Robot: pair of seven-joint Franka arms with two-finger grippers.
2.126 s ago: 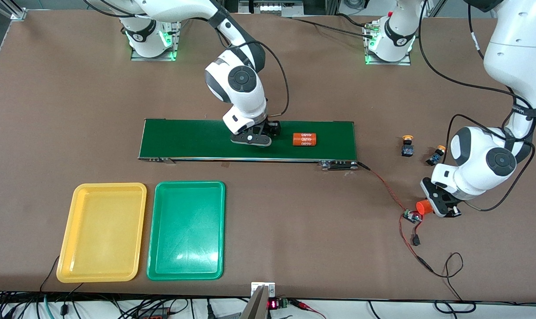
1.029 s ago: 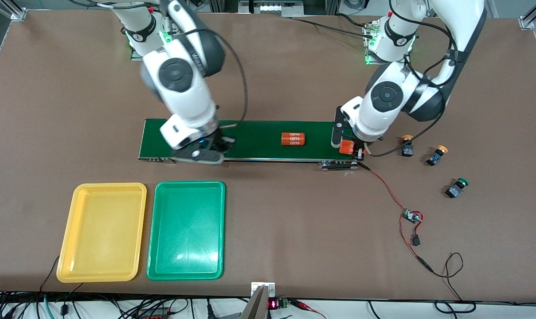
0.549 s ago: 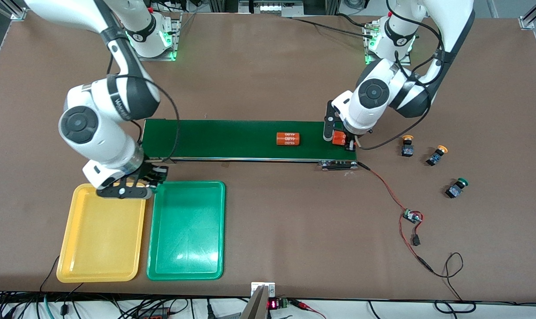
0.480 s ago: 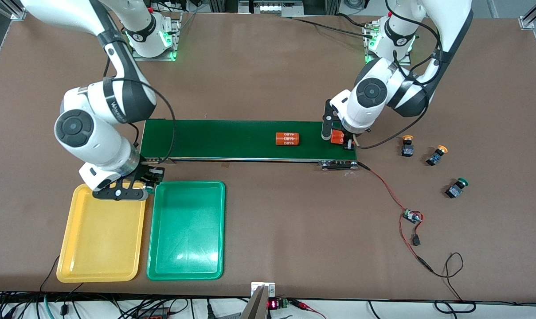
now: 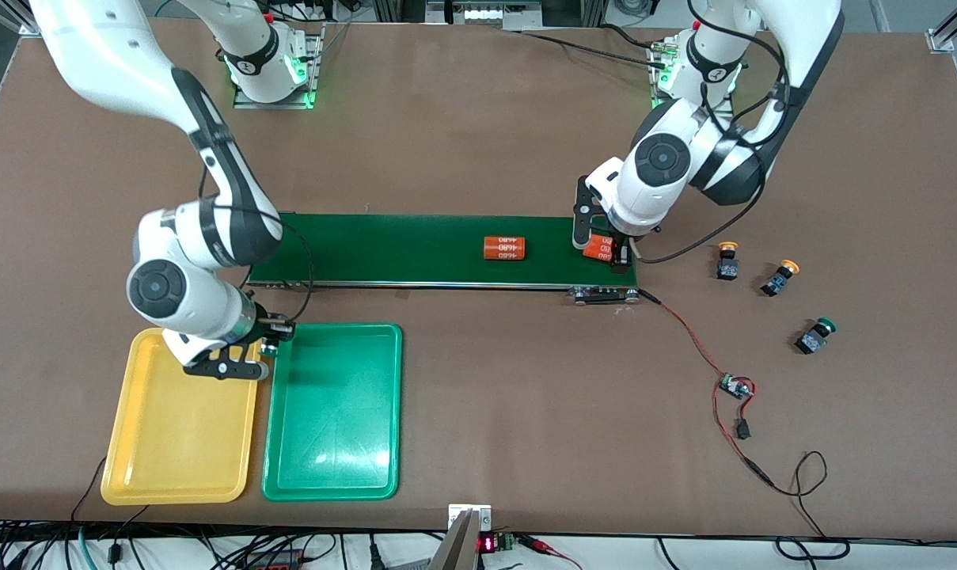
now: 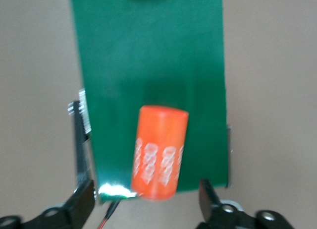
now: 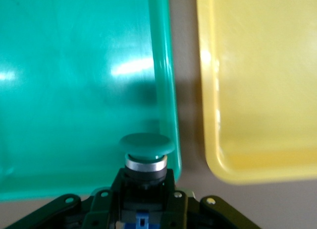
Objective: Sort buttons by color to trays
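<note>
Dial: the tabletop read as a clock face from the front camera, with 12 o'clock at the robots' bases.
Right gripper [image 5: 226,367]: hangs at about 8 o'clock, over the strip of table between the two trays, at their ends toward 12 o'clock. Its fingers are clamped on the body of a green button [image 7: 146,148], cap outward.
Held green button: in the right wrist view its cap sits over the rim of the green tray, just short of the gap to the yellow tray.
Left gripper [image 5: 602,247]: low over the 3 o'clock end of the conveyor belt [image 5: 383,249]. Its fingers [image 6: 79,201] are spread wide on either side of an orange cylinder [image 6: 159,150], with a gap on each side.
Orange cylinder: lies on the belt, slightly askew, one end at the belt's edge.
Second orange cylinder [image 5: 503,248]: lies on the belt toward the dial's centre, white print up.
Yellow tray [image 5: 177,435]: at 8 o'clock, close to the front camera.
Green tray [image 5: 332,427]: just beside the yellow tray, on its 3 o'clock side.
Yellow-capped buttons [image 5: 727,261] [image 5: 780,277]: on the table at 3 o'clock, toward the left arm's end, near each other.
Loose green button [image 5: 816,336]: at 4 o'clock, nearer the front camera than the yellow-capped pair.
Small circuit board [image 5: 735,387]: at 4 o'clock, on a red wire running to the belt's end.
</note>
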